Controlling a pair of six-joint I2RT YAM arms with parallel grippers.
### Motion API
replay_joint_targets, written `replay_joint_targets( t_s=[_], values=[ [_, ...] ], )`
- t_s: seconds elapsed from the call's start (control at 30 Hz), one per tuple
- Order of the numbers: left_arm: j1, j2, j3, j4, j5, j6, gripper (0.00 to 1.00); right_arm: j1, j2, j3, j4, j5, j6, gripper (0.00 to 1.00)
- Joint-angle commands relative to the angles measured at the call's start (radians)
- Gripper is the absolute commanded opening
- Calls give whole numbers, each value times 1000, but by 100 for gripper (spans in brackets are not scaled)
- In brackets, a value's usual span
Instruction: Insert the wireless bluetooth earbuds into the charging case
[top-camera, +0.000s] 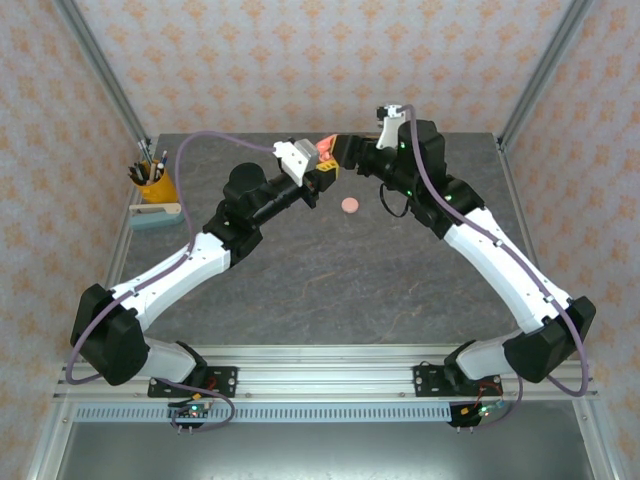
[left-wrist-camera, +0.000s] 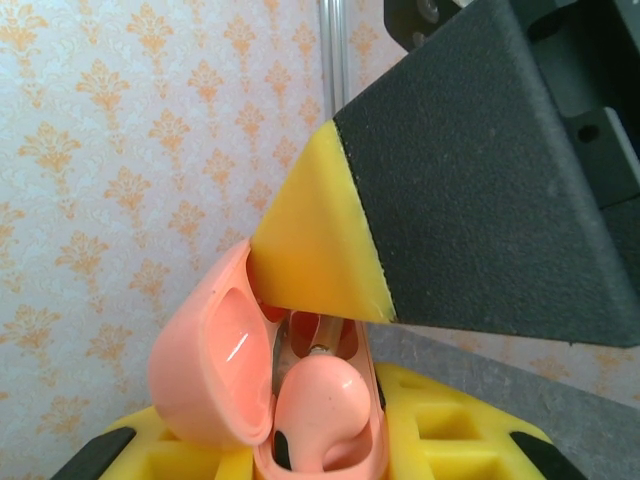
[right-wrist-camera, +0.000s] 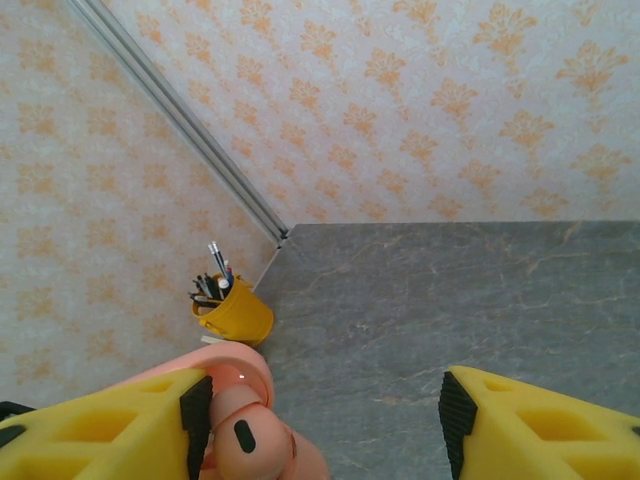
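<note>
The grey stone-patterned table (top-camera: 330, 290) spreads under both arms, which meet above its far part. There the left gripper (left-wrist-camera: 318, 445) is clamped with its yellow pads on the pale-pink plastic charging case (left-wrist-camera: 215, 370), held off the table with the lid swung open. The right gripper (right-wrist-camera: 325, 410) stands just beside the case, its fingers (right-wrist-camera: 100, 425) wide apart and holding nothing. One yellow tip is at the rim of the case (touching or not, I cannot tell). One small pale-pink earbud (left-wrist-camera: 322, 405) sits in its well, and whether the other well is filled I cannot tell. I judge the step to be the release of this earbud. Next, the right arm should draw back straight – without catching the bud.
</note>
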Motion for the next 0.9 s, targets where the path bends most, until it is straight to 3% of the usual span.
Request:
replay_joint_targets(
  t_s=[0.0,0.47,0.87],
  values=[
    [-10,-12,17,24,12,-5,0,-17,-8,48,71,-46,81,65],
    [-9,-13,2,32,5,3,0,-61,-30,67,61,-58,161,67],
    [-8,-6,18,20,9,15,0,-61,-20,116,-109,-166,97,59]
  ],
)
